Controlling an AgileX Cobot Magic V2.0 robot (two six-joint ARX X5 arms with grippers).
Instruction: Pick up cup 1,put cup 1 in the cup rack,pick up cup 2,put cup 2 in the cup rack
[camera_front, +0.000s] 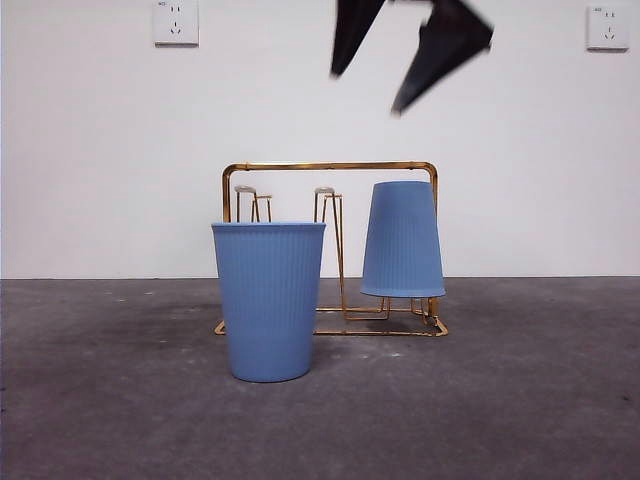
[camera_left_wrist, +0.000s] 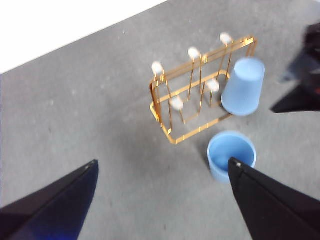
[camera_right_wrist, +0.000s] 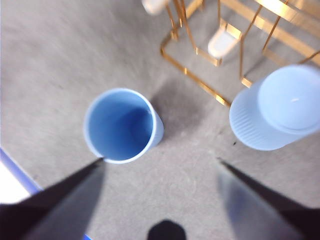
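Your right gripper (camera_right_wrist: 160, 162) is hovering wide open and empty above the upright, empty blue ribbed plastic cup (camera_right_wrist: 122, 125). Beyond it, the second blue cup (camera_right_wrist: 277, 110) is sitting inverted on the gold wire cup rack (camera_right_wrist: 200, 50). Your left gripper (camera_left_wrist: 162, 172) is spread open, empty.

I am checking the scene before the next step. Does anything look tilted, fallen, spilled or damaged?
Nothing stands out. One ribbed light-blue plastic cup hangs upside down on a peg of the gold wire cup rack, as intended. The other blue cup stands upright on the grey table in front of the rack. No spill or damage shows.
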